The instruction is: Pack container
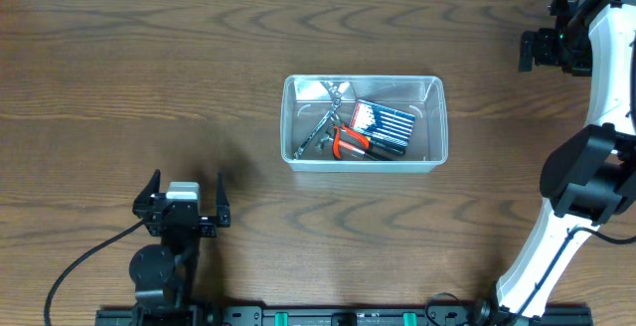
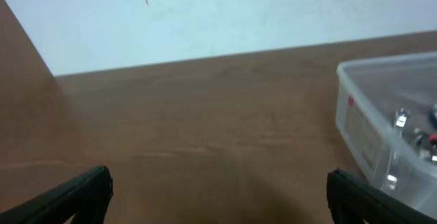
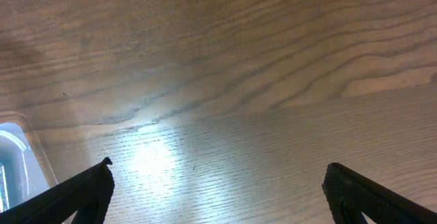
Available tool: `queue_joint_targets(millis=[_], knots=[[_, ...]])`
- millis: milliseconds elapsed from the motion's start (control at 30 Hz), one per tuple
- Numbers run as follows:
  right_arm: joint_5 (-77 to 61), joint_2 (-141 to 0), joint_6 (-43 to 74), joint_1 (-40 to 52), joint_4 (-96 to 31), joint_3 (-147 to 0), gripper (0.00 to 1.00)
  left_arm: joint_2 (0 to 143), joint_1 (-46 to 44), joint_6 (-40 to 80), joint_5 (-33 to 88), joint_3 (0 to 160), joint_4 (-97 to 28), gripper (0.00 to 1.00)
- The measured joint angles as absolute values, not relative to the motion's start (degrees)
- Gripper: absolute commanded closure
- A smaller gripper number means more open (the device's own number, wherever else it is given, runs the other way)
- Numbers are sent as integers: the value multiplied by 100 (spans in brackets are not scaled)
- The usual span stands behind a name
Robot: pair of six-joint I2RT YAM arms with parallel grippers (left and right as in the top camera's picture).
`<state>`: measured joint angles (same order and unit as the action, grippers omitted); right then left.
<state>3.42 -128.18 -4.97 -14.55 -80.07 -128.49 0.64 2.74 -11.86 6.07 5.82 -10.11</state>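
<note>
Both hands are wide open and empty, left hand point(image 1: 187, 183) and right hand point(image 1: 524, 51) well apart from the container point(image 1: 364, 165) in the middle of the counter point(image 1: 149, 68), so I'd just keep them off its rim.

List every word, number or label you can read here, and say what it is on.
No text here can be read.
White print on the blue card pack in the container: too small to read.
A red mark on the container wall: too blurred to read.

No legible text anywhere.
</note>
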Motion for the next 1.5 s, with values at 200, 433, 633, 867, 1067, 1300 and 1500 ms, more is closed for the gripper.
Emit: queue_joint_targets(millis=[200,433,633,867,1067,1300,1500], knots=[[342,-12818,-497,-1455,-8007,-12849,1,62,285,-1203,604,456,-939,2],[342,-12818,-497,-1455,-8009,-12849,1,62,283,-1142,607,456,-937,2],[342,-12818,-497,-1455,-8007,-12849,1,62,283,-1052,607,456,-937,2],[342,-12818,-497,-1455,-8007,-12849,1,62,283,-1050,607,456,-934,2],[342,-12818,-497,-1455,-8007,-12849,1,62,283,-1050,607,456,-934,2],[340,-12682,-497,-1455,-8009,-12809,1,62,283,-1050,607,456,-934,2],[364,-11480,-499,-1452,-7994,-12742,1,62,283,-1050,607,454,-926,2]])
